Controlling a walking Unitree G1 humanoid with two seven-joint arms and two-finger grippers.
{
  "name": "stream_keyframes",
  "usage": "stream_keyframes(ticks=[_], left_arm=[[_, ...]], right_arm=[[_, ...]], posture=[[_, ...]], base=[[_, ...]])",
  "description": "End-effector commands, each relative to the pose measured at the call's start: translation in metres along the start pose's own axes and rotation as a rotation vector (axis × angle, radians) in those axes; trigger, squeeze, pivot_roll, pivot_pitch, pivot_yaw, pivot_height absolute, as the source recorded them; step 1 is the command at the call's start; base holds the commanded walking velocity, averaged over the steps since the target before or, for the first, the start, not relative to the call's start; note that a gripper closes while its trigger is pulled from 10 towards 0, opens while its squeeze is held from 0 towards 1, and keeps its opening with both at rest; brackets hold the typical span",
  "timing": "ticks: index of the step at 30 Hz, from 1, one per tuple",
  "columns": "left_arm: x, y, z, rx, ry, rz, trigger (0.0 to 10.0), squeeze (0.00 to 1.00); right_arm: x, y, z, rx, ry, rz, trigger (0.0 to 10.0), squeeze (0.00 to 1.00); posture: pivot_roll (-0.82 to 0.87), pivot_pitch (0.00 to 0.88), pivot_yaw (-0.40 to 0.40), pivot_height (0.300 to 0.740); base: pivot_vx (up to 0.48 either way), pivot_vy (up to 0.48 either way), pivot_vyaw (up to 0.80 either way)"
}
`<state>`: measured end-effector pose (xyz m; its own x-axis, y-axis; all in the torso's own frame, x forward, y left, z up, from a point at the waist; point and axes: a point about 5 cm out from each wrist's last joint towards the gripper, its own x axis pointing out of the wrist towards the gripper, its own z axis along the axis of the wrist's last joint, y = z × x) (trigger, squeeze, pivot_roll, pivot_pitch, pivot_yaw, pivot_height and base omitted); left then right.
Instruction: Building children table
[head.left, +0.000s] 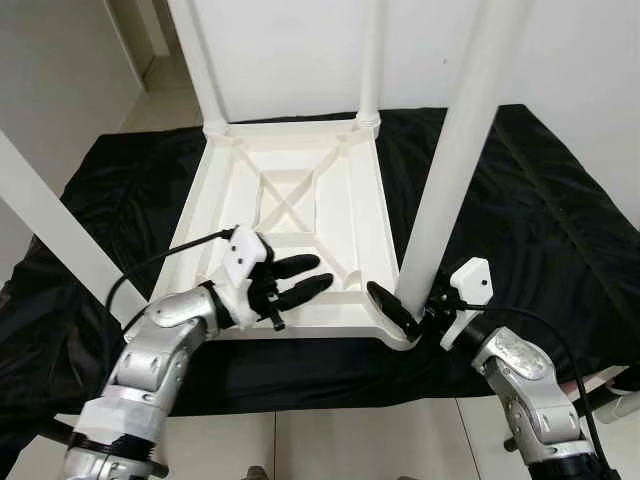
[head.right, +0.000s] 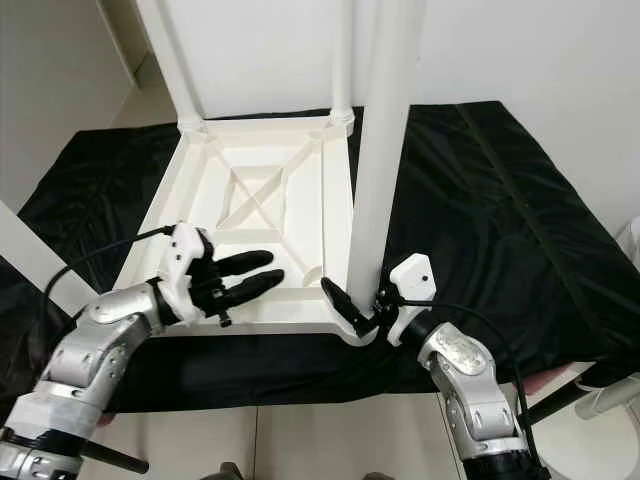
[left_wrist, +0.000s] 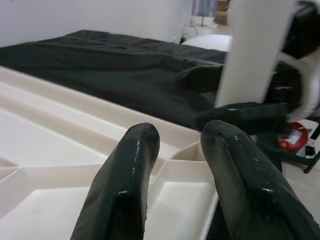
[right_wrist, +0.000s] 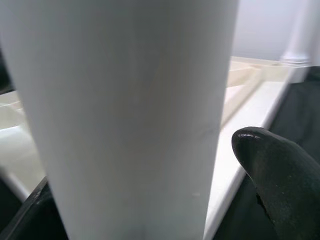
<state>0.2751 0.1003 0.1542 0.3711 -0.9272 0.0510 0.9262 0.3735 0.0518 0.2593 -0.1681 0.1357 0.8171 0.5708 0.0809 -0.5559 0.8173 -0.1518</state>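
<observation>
An upturned white children's table lies mid-frame on a black cloth, its ribbed underside (crossed braces) facing up and legs rising. At lower left, the left pincer hovers over the near rim, fingers slightly apart and empty. At lower right, the right pincer is open around the near-right leg at its base.

Before me a black cloth covers the bed; the white table lies upside-down at its middle, toward twelve o'clock.
</observation>
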Motion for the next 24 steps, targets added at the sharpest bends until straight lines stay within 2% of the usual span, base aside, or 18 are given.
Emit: stream_keyframes(ticks=[1,4,6,14,18,19,24], left_arm=[[0.001,0.001,0.001,0.018,0.013,-0.002,10.0,0.00],[0.003,-0.001,0.001,0.023,0.014,-0.021,10.0,0.00],[0.007,-0.004,0.001,0.038,0.017,-0.051,10.0,0.00],[0.016,-0.006,0.003,0.045,0.005,-0.076,10.0,0.00],[0.027,-0.006,0.002,0.067,-0.004,-0.064,10.0,0.00],[0.037,-0.005,0.001,0.049,-0.013,-0.047,10.0,0.00],[0.045,-0.003,0.002,0.042,-0.016,-0.020,10.0,0.00]], right_arm=[[-0.002,-0.010,-0.002,-0.012,0.005,-0.060,10.0,0.00],[-0.005,-0.014,-0.004,-0.027,0.012,-0.083,10.0,0.00],[-0.013,-0.023,-0.005,-0.035,0.013,-0.139,10.0,0.00],[-0.028,-0.034,-0.008,-0.044,0.033,-0.211,10.0,0.00],[-0.038,-0.043,-0.008,-0.057,0.043,-0.258,10.0,0.00],[-0.043,-0.049,-0.007,-0.064,0.046,-0.288,10.0,0.00],[-0.044,-0.052,-0.007,-0.076,0.048,-0.300,10.0,0.00]], posture=[[0.03,0.000,0.111,0.740],[0.03,0.000,0.112,0.740],[0.02,0.000,0.107,0.740],[0.01,0.000,0.103,0.740],[-0.01,0.000,0.098,0.740],[-0.02,0.000,0.093,0.740],[-0.03,0.000,0.087,0.740]], base=[[0.000,0.000,0.00],[0.000,0.000,0.00],[0.000,0.000,0.00],[0.000,0.000,0.00],[0.000,0.000,0.00],[0.000,0.000,0.00],[0.000,0.000,0.00]])
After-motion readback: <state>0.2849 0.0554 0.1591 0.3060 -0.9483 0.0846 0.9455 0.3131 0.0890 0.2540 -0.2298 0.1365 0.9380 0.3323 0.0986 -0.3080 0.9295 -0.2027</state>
